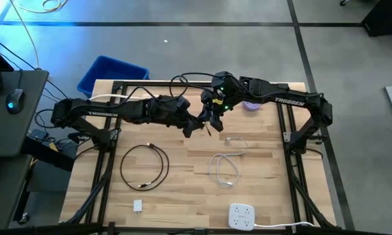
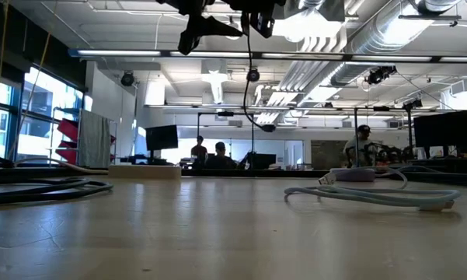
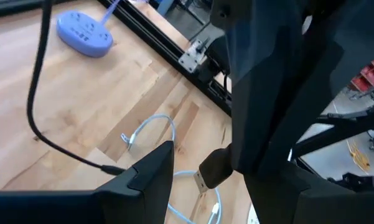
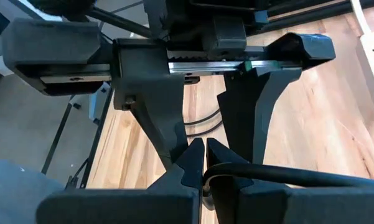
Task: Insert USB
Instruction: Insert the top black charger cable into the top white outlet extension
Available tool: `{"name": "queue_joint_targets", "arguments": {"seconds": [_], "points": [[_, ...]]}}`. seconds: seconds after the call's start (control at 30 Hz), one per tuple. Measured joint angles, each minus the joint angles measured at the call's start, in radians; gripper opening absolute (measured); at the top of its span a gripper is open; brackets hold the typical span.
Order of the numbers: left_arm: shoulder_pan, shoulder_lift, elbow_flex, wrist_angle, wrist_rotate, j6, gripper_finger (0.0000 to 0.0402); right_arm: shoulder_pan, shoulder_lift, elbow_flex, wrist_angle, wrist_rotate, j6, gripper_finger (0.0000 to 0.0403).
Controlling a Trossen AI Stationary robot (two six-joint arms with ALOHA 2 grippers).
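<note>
Above mid-table, the right claw (image 1: 212,119) pinches the black cable (image 3: 37,124); left claw (image 1: 194,124) gapes open

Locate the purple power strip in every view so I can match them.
High view: purple power strip, upper centre-right.
Low view: right of centre, far back.
Left wrist view: upper left.
Right wrist view: not in it.
Shared landmark: white cable lying near it.

Overhead straight down on table (image 1: 182,196), low level across it, wrists close, sharing white cable (image 1: 225,171)
</note>
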Motion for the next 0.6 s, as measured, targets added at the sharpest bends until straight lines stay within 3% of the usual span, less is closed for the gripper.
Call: {"name": "queue_joint_targets", "arguments": {"seconds": [0.47, 0.6], "points": [[0.012, 0.004, 0.0, -0.008, 0.03, 0.001, 0.0019, -0.001, 0.003, -0.003, -0.019, 0.008, 0.001, 0.0], [0.007, 0.004, 0.0, -0.009, 0.016, 0.001, 0.0006, -0.001, 0.003, -0.003, -0.021, 0.039, 0.011, 0.0]]}}
